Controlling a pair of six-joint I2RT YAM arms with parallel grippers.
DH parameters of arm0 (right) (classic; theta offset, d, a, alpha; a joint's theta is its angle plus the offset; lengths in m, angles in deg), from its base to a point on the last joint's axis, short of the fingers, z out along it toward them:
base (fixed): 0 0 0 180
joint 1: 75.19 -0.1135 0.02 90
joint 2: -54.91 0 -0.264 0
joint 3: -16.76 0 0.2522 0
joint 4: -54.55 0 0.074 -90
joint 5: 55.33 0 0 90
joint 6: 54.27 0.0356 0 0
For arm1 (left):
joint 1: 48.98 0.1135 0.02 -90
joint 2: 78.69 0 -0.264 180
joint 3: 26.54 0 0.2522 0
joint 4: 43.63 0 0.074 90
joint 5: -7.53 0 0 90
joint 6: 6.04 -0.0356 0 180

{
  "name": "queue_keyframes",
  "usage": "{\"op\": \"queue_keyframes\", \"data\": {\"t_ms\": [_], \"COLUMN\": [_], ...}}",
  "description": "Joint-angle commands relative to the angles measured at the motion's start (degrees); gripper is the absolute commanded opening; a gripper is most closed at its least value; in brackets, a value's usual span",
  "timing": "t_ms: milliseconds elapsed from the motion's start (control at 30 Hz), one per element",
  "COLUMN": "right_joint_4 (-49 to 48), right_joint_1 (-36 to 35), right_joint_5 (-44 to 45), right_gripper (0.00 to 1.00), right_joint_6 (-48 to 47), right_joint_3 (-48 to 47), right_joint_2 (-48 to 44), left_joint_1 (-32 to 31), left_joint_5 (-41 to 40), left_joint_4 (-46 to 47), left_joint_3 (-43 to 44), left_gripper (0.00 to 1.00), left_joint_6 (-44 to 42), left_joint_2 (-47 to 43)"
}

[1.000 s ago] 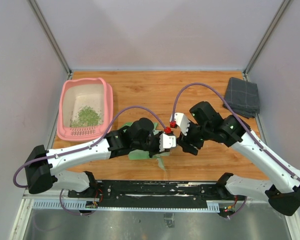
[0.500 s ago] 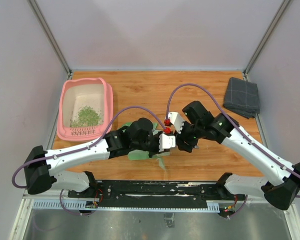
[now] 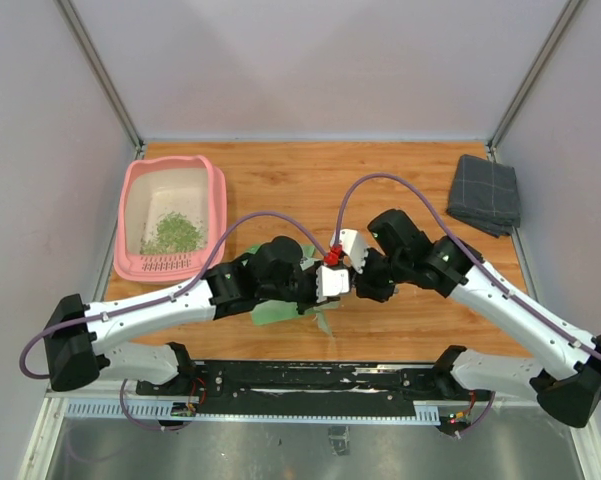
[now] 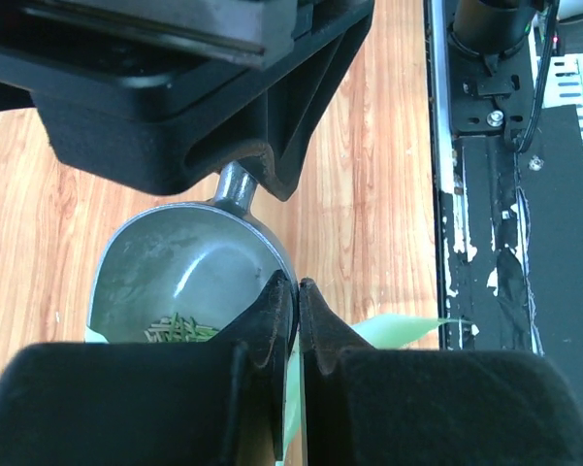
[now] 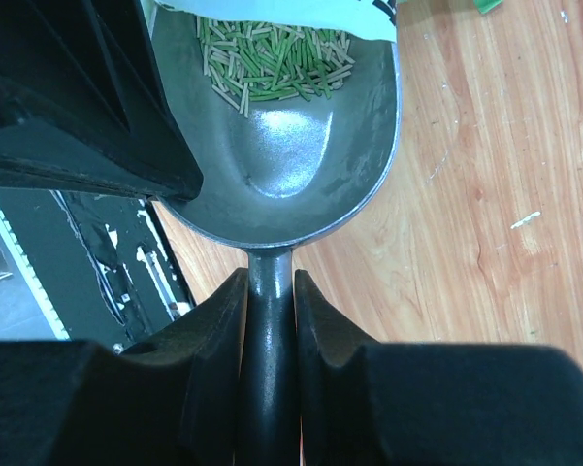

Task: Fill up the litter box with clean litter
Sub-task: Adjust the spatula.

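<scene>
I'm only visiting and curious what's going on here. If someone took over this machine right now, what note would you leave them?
Left gripper: pinched shut on the rim of the scoop.
Right gripper: clamped on the scoop handle, with the scoop at the bag's mouth and a little litter in it.
Litter box: on the table's left side.
Done: a thin patch of litter lies in the box.
Left: carry this scoopful over, tip it in, repeat.

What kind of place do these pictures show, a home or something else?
Probably a robot test cell in a laboratory, not a home: two arms bolted to a rail at the edge of a wooden table, plain panel walls with metal posts, and a staged pink litter box.
</scene>
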Motion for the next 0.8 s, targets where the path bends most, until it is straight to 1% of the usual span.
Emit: {"op": "queue_keyframes", "data": {"t_ms": [0,67,133,167,300,433,600,667,767], "right_joint_4": [-1.74,-2.49,-3.45,-3.78,-3.92,-3.67,-1.48,-0.44,0.36], "right_joint_1": [-0.12,-0.16,-0.13,-0.15,-0.13,-0.07,-0.10,0.03,0.22], "right_joint_5": [-2.72,-2.72,-2.46,-2.12,-1.86,-0.88,0.15,0.49,0.39], "right_gripper": [0.01,0.01,0.01,0.01,0.01,0.01,0.01,0.01,0.01], "right_joint_6": [-4.27,-5.26,-6.16,-6.36,-6.72,-6.85,-7.18,-7.42,-7.65], "right_joint_3": [1.77,2.44,3.45,3.95,5.33,5.54,4.59,4.24,4.17], "right_joint_2": [-3.46,-5.16,-6.46,-6.94,-8.65,-10.71,-12.57,-13.08,-14.10], "left_joint_1": [-0.46,-0.45,-0.49,-0.50,-0.49,-0.46,-0.49,-0.45,-0.45], "left_joint_5": [-1.83,-2.52,-3.41,-4.01,-4.92,-8.30,-14.36,-16.53,-19.02], "left_joint_4": [6.10,6.68,7.27,7.71,9.15,10.10,9.69,8.65,7.03], "left_joint_3": [-0.89,-1.88,-2.50,-2.70,-3.57,-4.82,-4.78,-3.98,-2.83], "left_gripper": [0.11,0.19,0.31,0.35,0.41,0.55,0.68,0.71,0.72], "left_joint_6": [0.83,1.47,2.43,3.19,5.99,8.99,12.93,14.17,15.29], "left_joint_2": [-3.70,-4.63,-5.92,-6.72,-10.56,-14.69,-17.99,-18.95,-20.27]}}
